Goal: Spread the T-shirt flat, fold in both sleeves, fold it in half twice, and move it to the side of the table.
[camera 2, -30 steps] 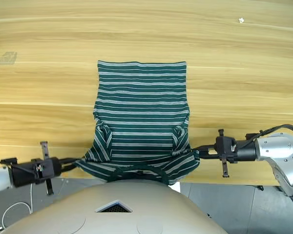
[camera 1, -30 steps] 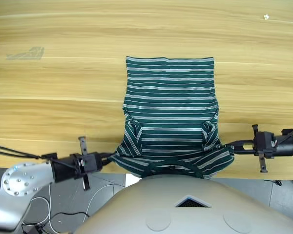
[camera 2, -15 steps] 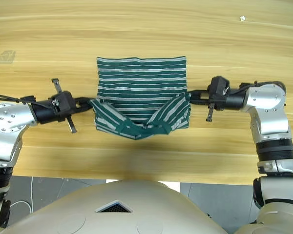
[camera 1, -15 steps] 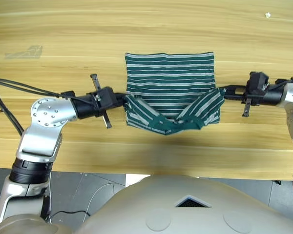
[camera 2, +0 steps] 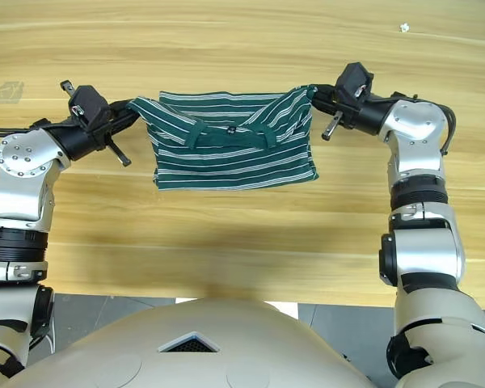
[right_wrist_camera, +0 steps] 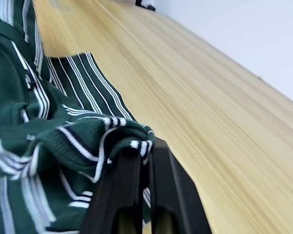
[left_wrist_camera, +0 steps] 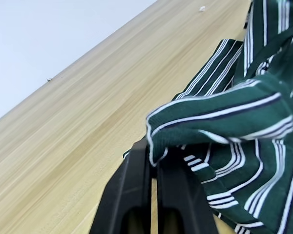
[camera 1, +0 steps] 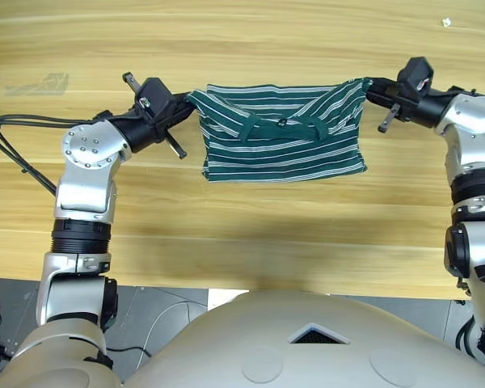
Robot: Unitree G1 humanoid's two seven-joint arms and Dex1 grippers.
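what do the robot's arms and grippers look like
The left arm and right arm are silver-grey metal segments with black rings at the joints; the left one has a round cap dotted with small screws. Black cables loop off the left arm. The left gripper and right gripper are black, with two slim flat fingers each.

Here's the light wooden table [camera 1: 226, 202], long pale planks with the grain running side to side; a faint grey mark [camera 1: 40, 85] sits on its top toward the left end; a tiny white scrap [camera 1: 447, 22] lies near its far right corner; below the table's near edge, dark grey floor [camera 1: 8, 295], with a white patch [camera 1: 220, 297] just under that edge; beyond the table's far edge, a plain white wall [left_wrist_camera: 49, 29]; soft, even light across the table top.
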